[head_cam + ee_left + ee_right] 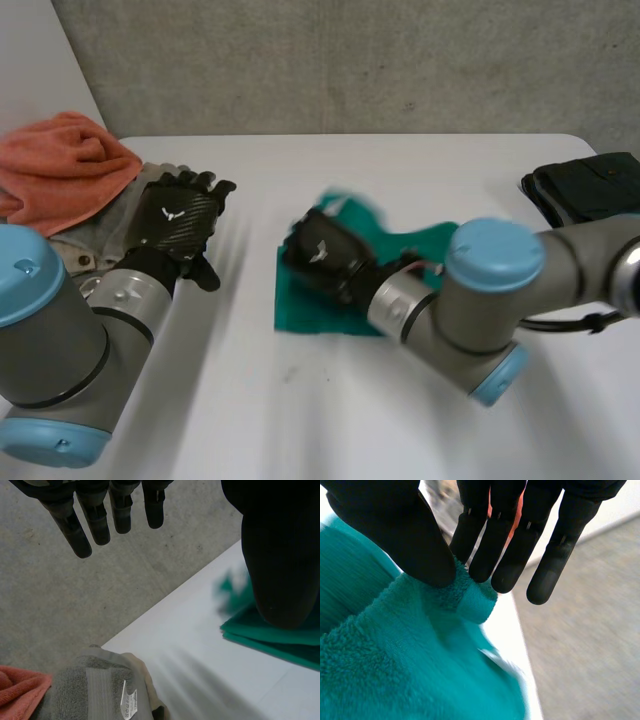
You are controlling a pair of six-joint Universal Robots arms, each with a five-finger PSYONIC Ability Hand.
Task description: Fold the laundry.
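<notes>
A teal towel [330,300] lies partly folded in the middle of the white table [300,420]. My right hand [325,255] sits over its left part and pinches a lifted corner of the teal towel [470,597] between thumb and straight fingers [510,565]. A loose flap of the towel rises behind that hand. My left hand [178,215] hovers open at the left, beside the laundry pile, its fingers [100,520] straight and holding nothing. The teal towel [272,635] lies past its thumb.
An orange towel [60,165] tops a pile with a grey towel [85,690] at the table's far left. A dark folded garment [585,185] rests at the right edge. A grey wall stands behind the table.
</notes>
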